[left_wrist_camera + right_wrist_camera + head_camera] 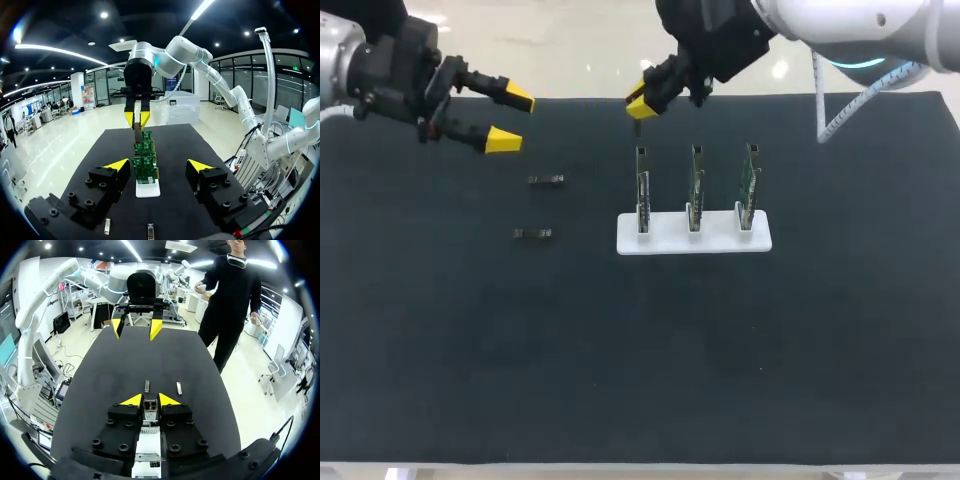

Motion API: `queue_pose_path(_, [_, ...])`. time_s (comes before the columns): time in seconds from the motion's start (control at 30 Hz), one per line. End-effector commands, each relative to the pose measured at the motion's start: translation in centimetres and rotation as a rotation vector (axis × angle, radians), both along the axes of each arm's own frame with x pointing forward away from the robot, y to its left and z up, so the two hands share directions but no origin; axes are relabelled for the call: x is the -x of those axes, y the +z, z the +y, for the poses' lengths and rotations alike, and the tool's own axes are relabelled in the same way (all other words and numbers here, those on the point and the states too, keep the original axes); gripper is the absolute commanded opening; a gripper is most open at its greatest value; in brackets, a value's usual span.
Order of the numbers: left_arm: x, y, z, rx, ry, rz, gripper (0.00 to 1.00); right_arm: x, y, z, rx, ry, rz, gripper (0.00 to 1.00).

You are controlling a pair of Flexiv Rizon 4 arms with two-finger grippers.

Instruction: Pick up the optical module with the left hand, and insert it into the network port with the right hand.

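While upright in white rack (665, 243), three boards (694, 185) (apparently circuit cards).

No legible text, number or sign on the black table mat (440, 350), on the three green circuit boards (694, 185), on the white holder (693, 240) or on the two loose modules (545, 180). On the optical module (150, 408) in the right gripper (150, 400), any print too small to read.
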State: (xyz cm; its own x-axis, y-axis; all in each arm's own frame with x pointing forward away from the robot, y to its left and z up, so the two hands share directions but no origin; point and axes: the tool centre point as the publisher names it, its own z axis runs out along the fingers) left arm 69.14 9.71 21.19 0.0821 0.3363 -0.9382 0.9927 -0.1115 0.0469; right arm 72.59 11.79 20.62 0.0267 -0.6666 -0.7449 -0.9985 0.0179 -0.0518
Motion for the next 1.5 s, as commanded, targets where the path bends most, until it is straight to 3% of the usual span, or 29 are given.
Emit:
queue_pose_path(0.03, [-0.1,0.0,-0.1,-0.003,-0.001,0.001,1.0,-0.4,-0.6,-0.1,-0.032,0.006,0.006,0.0])
queue_pose_path(1.5, [-0.1,0.0,-0.1,-0.003,-0.001,0.001,1.0,-1.2,-2.5,-0.3,-0.098,0.024,-0.011,0.0])
